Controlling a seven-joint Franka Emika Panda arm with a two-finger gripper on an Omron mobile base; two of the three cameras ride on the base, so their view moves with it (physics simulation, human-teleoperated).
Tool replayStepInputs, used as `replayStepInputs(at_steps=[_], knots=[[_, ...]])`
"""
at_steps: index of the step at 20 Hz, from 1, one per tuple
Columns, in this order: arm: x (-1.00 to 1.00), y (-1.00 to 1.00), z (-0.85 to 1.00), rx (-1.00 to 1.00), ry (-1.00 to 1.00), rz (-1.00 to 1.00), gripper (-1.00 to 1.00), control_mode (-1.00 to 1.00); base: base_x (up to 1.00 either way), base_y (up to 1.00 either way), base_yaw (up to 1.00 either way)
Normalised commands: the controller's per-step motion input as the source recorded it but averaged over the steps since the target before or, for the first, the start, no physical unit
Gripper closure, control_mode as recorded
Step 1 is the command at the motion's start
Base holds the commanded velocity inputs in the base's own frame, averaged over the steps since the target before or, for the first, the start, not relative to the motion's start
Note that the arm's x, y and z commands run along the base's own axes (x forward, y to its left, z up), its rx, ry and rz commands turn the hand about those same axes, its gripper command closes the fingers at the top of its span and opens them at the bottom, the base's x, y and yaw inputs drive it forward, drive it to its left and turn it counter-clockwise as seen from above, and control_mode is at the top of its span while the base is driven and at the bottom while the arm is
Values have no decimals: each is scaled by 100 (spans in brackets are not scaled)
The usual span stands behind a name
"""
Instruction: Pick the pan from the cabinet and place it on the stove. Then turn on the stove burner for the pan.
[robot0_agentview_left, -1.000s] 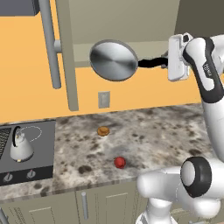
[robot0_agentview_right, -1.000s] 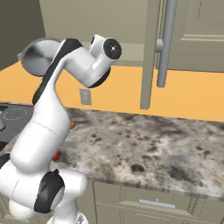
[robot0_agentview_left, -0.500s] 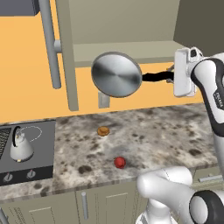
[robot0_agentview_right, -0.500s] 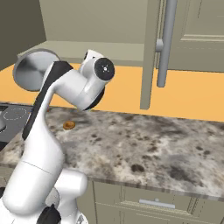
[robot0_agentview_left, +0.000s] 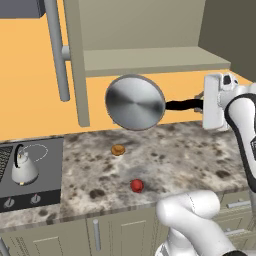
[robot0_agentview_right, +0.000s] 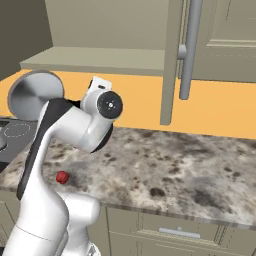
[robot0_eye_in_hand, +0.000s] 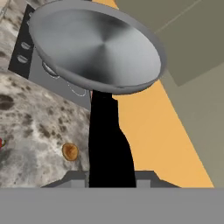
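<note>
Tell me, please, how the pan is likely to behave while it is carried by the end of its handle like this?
The pan looks rigid metal, so it should not flex. The gripper holds the far end of the long black handle, so the wide bowl probably levers downward and could twist. It hangs tilted on edge, and smooth metal may slip.

An orange wall (robot0_agentview_left: 30, 100) runs behind the speckled grey-brown granite tabletop (robot0_agentview_left: 180, 155). Below the tabletop's front edge sit grey-beige lower cabinets (robot0_agentview_right: 170, 232) with short handles. Light is even, with soft shadows on the stone.
</note>
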Motion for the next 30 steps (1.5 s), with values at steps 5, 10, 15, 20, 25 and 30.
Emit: replayStepInputs(at_steps=[5, 10, 15, 20, 25, 30], knots=[[-45, 5, -32, 0, 0, -1, 100, -100, 0, 0, 0], [-29, 7, -28, 0, 0, 0, 100, -100, 0, 0, 0], [-7, 4, -5, 0, 3, 0, 100, -100, 0, 0, 0], [0, 0, -3, 0, 0, 0, 100, -100, 0, 0, 0], [-22, 0, -29, 0, 0, 0, 100, -100, 0, 0, 0], [-25, 1, -40, 0, 1, 0, 100, -100, 0, 0, 0]])
